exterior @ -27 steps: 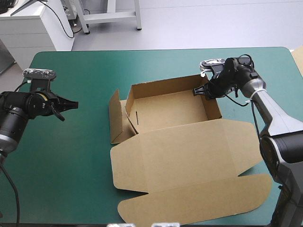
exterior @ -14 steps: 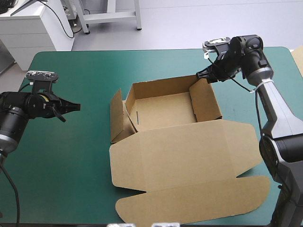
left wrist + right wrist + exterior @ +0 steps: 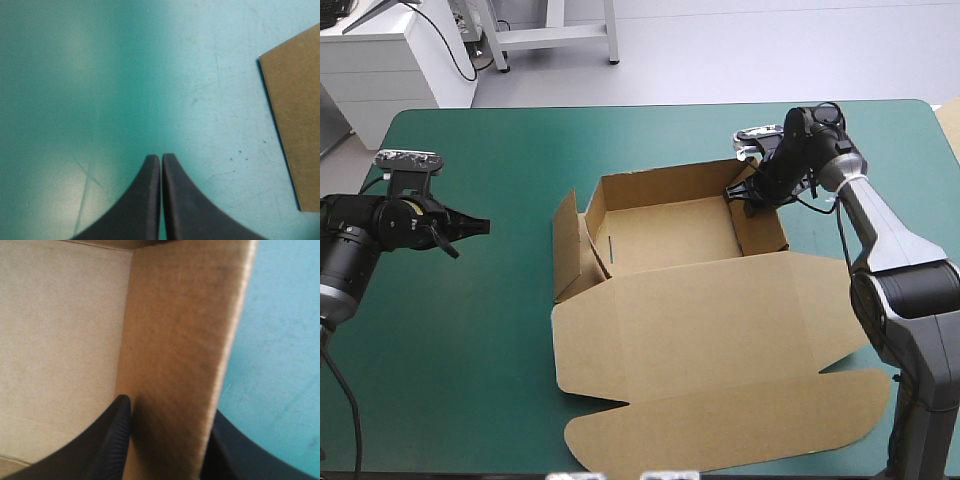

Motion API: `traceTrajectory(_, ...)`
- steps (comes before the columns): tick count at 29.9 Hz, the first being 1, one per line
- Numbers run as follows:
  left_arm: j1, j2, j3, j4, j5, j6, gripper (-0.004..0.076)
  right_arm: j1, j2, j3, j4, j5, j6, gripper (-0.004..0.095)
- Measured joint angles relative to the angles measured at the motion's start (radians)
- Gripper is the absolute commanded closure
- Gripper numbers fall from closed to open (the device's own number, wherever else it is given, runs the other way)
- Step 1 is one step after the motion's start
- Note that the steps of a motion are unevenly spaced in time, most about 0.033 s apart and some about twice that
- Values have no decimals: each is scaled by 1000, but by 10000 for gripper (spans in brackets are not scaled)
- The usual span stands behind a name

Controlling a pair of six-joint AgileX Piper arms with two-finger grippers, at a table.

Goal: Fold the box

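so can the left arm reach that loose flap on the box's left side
Probably yes: only bare teal-green cover lies between the left gripper and the flap. The gripper is shut, so it would have to open first.

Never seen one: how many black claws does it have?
2. The left gripper, black fins shut, hangs over the teal-green cover; the right gripper is closing around the right wall of the brown cardboard box.

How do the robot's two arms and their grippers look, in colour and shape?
The left arm is a thick black cylinder with a silver band. The right arm has silver-grey links and dark joints. The left gripper and right gripper each have two broad black fingers, curved like fins.
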Motion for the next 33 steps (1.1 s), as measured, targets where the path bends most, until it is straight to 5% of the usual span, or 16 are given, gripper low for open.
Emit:
traceTrajectory(2, 0, 0, 0, 0, 0, 0, 731, 0, 13, 0, -6, -6, -2, 925)
traceTrajectory(18, 9, 79, 0, -102, -44, -6, 731, 0, -7, 10, 117, -65, 49, 929)
traceTrajectory(24, 130, 122, 0, -396, -107, 45, 731, -26, -101, 10, 144, -69, 50, 929)
traceTrajectory(33, 249, 170, 0, -1044, -35, 452, 731, -101, -234, 10, 241, -49, 31, 929)
